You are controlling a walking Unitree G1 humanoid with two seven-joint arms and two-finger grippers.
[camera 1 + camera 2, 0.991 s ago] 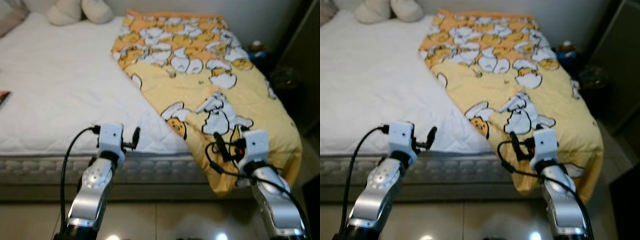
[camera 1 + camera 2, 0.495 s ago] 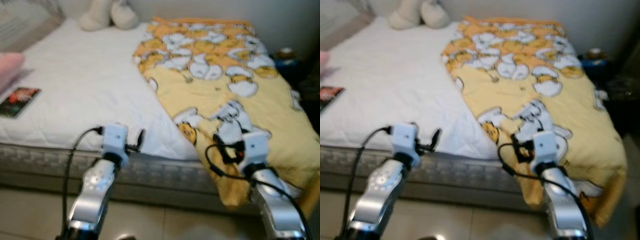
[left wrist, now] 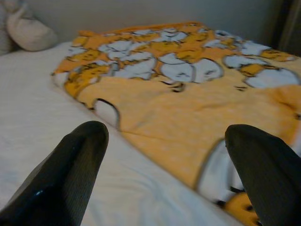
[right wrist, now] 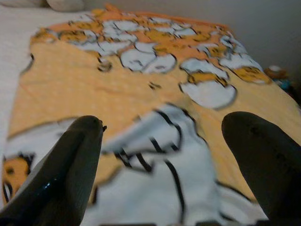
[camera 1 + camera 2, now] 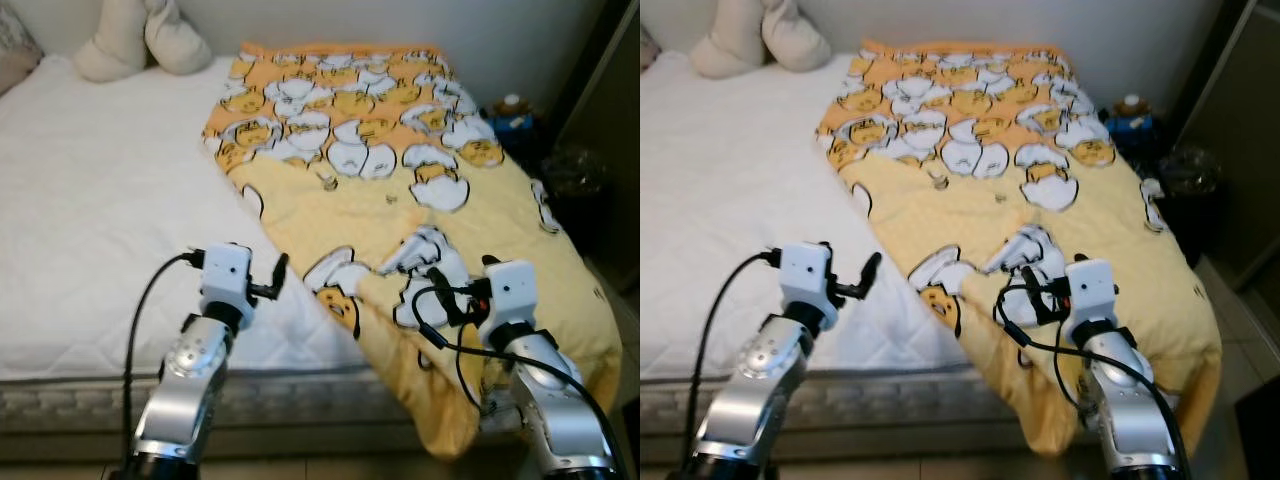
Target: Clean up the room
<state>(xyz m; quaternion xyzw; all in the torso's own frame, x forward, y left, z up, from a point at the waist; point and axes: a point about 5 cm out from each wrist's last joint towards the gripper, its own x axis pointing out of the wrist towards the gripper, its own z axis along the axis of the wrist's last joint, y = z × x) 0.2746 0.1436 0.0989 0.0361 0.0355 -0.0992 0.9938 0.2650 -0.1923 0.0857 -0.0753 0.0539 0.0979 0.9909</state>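
Yellow blanket (image 5: pixel 400 200) overhangs the bed (image 5: pixel 90 250) edge; left claw (image 3: pixel 160 155) and right claw (image 4: pixel 162 155) gape empty.

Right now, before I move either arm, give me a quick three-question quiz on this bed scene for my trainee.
1. True or false: the yellow blanket covers the whole white mattress.
2. Which gripper is over the blanket? A) left gripper B) right gripper
3. Fill in: the cream pillows lie at the bed's ____ end.

Key: 1 false; 2 B; 3 far.
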